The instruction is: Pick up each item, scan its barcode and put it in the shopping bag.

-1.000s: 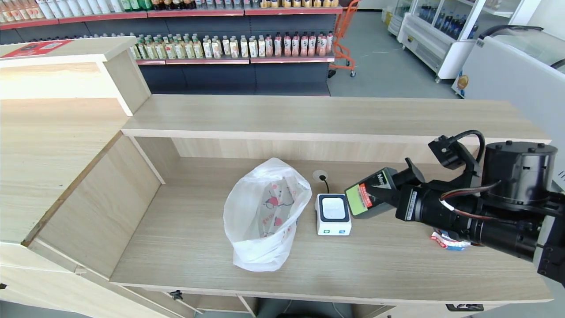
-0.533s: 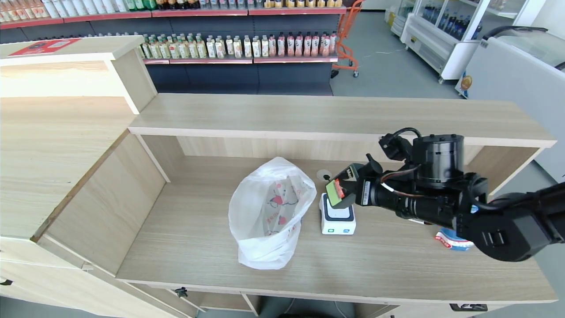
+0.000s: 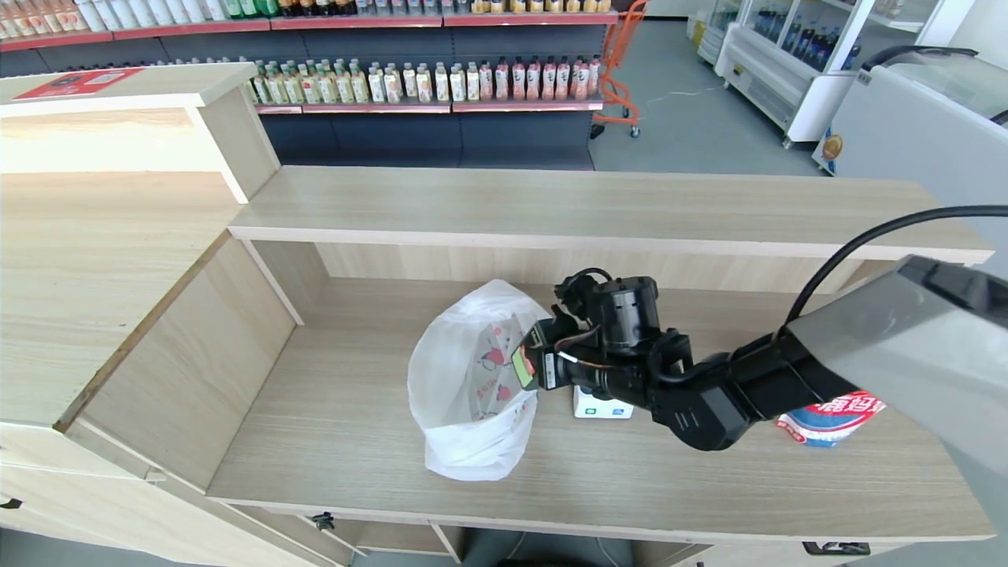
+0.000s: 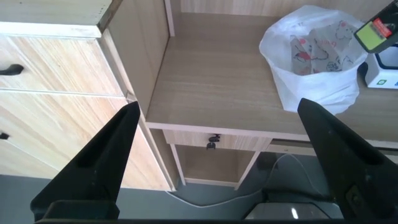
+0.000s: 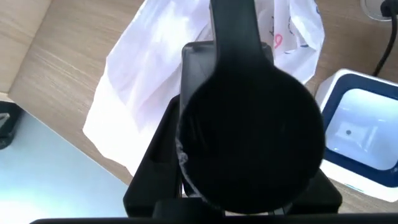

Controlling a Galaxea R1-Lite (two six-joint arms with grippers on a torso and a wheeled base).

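The green-labelled box (image 3: 524, 366) is hanging clamped in my right gripper (image 3: 538, 356) over the mouth of the white shopping bag (image 3: 457, 409), mid-desk (image 3: 331, 441) beside the scanner (image 3: 602, 408); my left gripper (image 4: 217, 106) is hovering, fingers apart, off the desk's front-left corner.

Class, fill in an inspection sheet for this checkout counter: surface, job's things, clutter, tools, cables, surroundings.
Surface: pale wood counter under a raised ledge.
Job's things: white bag open; box at its mouth; scanner beside bag; packet at counter's right.
Clutter: nothing seen.
Tools: right tool shut on box; left tool open, before the counter.
Cables: scanner cable runs toward the counter's back.
Surroundings: bottle shelves, freezers, orange cart.
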